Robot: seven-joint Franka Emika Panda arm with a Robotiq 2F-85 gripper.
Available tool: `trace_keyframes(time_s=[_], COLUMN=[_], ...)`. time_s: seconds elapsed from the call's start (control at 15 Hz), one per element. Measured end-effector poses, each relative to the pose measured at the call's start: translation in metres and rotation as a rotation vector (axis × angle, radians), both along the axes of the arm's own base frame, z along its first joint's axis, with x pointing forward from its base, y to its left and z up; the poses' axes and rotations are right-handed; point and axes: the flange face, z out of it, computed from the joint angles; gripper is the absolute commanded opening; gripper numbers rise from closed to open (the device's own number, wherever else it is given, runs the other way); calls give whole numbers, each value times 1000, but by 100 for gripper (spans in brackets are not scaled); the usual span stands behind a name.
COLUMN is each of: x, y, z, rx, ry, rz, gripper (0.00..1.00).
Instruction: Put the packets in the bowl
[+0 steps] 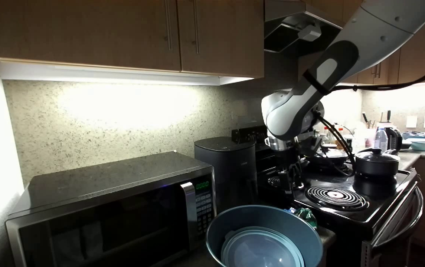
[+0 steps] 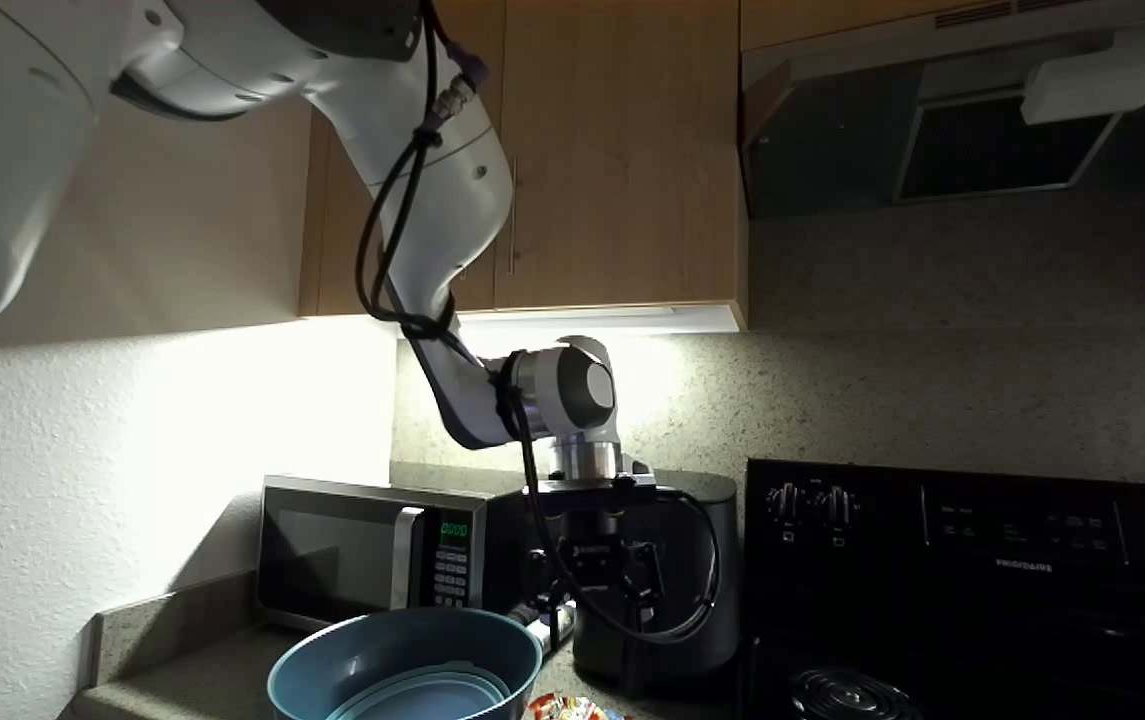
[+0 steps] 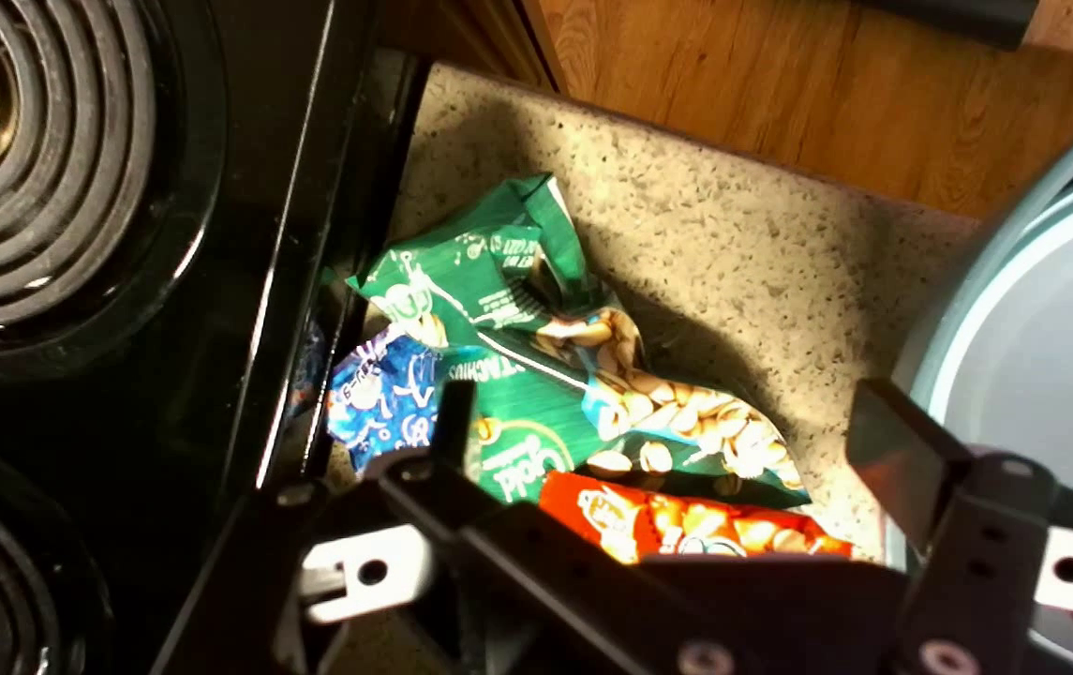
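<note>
The green packet (image 3: 527, 403) lies crumpled on the counter in the wrist view; it also shows beyond the bowl in an exterior view (image 1: 306, 216). The orange-red packet (image 3: 677, 520) lies against its lower edge, partly hidden by my gripper. A blue packet (image 3: 391, 394) lies partly under the green one, beside the stove. The blue-grey bowl (image 1: 249, 215) stands beside the packets, with paler round pieces inside; it shows in an exterior view (image 2: 352, 655). My gripper (image 3: 678, 441) is open and empty above the packets, fingers pointing down; it shows in both exterior views (image 1: 290, 181) (image 2: 595, 635).
The black stove (image 1: 334, 181) with coil burners borders the packets. A dark lidded pot (image 1: 377, 163) stands on it. A tall dark appliance (image 1: 227, 170) stands behind the gripper. The microwave (image 1: 115, 193) stands beside the bowl. The counter's edge (image 3: 705, 141) drops to a wooden floor.
</note>
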Motion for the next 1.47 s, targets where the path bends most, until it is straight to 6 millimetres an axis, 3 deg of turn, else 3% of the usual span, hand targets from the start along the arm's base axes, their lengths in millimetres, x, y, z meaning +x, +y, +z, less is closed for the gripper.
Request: trace_keyframes(time_s=[0.47,0.8,0.87,1.0,1.47], x=[21,23,24,25,35], y=[-24,-39,-42,-48,-58], z=[-36,-65,-69,-76,-89], rx=[-19,7,15,29,59], ry=[55,135,153,185,266], rz=[57,123,137,160,211], gripper=[100,97,73,68,22])
